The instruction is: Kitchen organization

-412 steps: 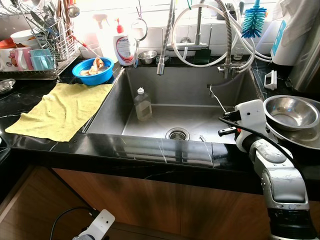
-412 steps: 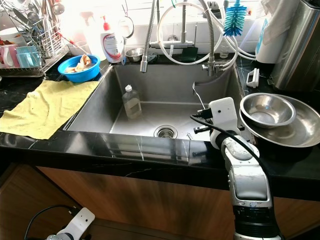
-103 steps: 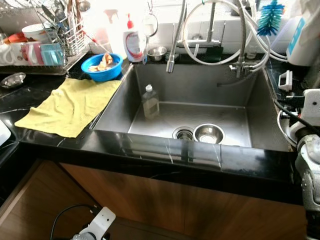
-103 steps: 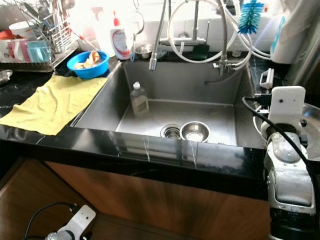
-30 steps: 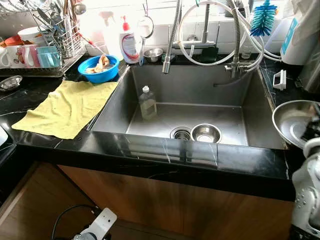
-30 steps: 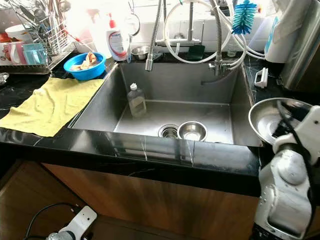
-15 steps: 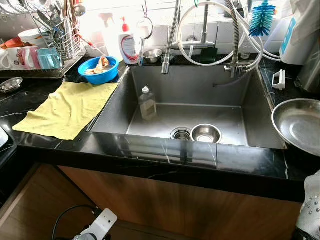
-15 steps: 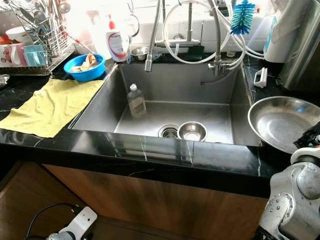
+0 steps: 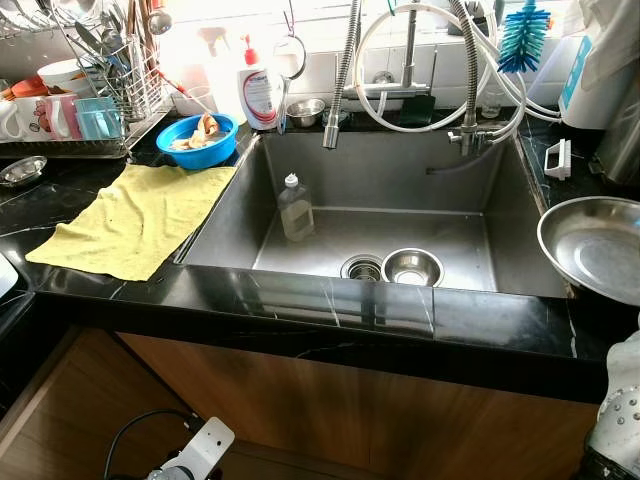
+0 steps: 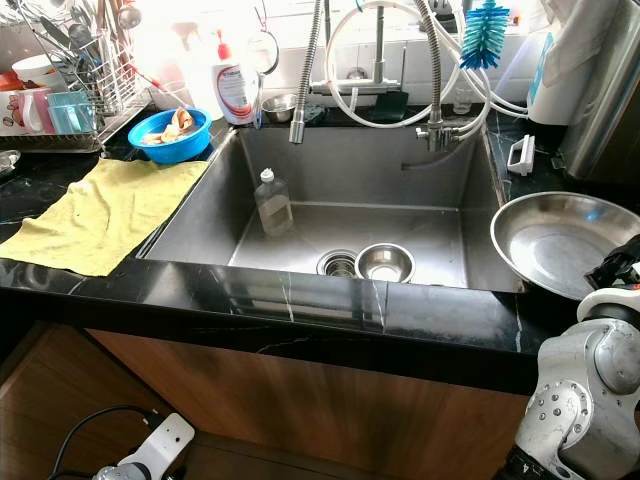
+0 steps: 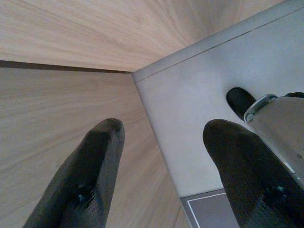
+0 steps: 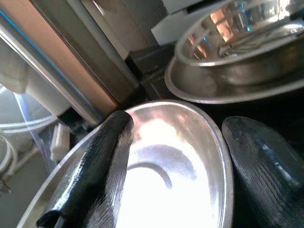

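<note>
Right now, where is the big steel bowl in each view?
Left eye view: bowl at the right edge, on the counter.
Right eye view: right of the sink.
Right wrist view: between the fingers of the right gripper.
Left wrist view: wood panels instead.
Shared landmark: white clip behind the bowl.

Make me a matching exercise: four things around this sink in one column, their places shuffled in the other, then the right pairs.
Things:
1. small steel bowl
2. yellow cloth
3. large steel bowl
4. blue bowl

Places:
A. on the counter at the sink's back left corner
B. spread flat on the counter left of the sink
C. on the sink floor beside the drain
D. on the counter right of the sink

Pairs: 1-C, 2-B, 3-D, 4-A
</note>
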Robot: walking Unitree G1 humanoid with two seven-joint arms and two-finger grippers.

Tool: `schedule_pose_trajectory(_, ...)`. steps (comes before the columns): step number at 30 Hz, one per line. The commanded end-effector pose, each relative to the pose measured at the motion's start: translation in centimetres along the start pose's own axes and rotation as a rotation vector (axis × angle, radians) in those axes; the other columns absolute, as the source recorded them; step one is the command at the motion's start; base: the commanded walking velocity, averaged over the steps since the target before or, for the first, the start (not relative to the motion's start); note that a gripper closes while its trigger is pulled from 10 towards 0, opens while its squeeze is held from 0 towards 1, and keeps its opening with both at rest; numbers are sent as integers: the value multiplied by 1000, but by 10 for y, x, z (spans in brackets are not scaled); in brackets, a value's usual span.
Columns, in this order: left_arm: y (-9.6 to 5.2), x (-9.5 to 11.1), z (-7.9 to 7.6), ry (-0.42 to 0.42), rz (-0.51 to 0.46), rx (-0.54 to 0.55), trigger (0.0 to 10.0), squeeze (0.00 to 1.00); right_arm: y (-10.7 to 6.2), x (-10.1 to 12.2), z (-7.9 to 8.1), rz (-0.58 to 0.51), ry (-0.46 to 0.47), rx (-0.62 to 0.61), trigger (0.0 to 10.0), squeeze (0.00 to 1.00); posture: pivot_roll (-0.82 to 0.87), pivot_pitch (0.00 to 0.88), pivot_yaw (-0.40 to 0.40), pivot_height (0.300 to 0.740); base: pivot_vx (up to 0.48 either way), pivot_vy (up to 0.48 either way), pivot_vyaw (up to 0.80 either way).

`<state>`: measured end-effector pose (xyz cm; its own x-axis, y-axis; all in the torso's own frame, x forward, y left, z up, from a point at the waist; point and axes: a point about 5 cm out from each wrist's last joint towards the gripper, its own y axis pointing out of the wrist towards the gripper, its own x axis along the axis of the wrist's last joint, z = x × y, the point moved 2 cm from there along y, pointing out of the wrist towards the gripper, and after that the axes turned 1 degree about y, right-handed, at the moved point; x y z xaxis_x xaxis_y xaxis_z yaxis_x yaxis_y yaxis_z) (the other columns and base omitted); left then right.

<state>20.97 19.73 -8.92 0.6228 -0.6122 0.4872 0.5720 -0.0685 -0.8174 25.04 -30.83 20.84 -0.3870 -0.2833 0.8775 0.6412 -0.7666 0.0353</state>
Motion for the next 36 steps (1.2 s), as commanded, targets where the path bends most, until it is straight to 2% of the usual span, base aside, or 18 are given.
schedule_pose_trajectory(1,-1,-4,5,9,14,12,10000,0,-2,12,6,-48,30,22,10000,0,-147,0,103,740,0,0,0)
schedule_pose_trajectory(8,-1,-3,6,8,14,11,10000,0,-6,17,7,-60,24,27,10000,0,-152,0,105,740,0,0,0)
schedule_pose_trajectory(17,-1,-1,7,15,13,11,10000,0,-13,7,-1,-10,47,-27,10000,0,-158,0,113,740,0,0,0)
schedule_pose_trajectory(21,0,0,7,15,11,13,10000,0,-9,0,-7,40,18,-58,10000,0,-157,0,112,740,0,0,0)
schedule_pose_trajectory(27,0,0,7,15,11,14,10000,0,-4,-8,-10,91,51,-80,10000,0,-154,0,110,740,0,0,0)
schedule_pose_trajectory(36,-1,-1,8,14,12,18,10000,0,-1,-4,-9,92,51,-84,10000,0,-153,0,111,740,0,0,0)
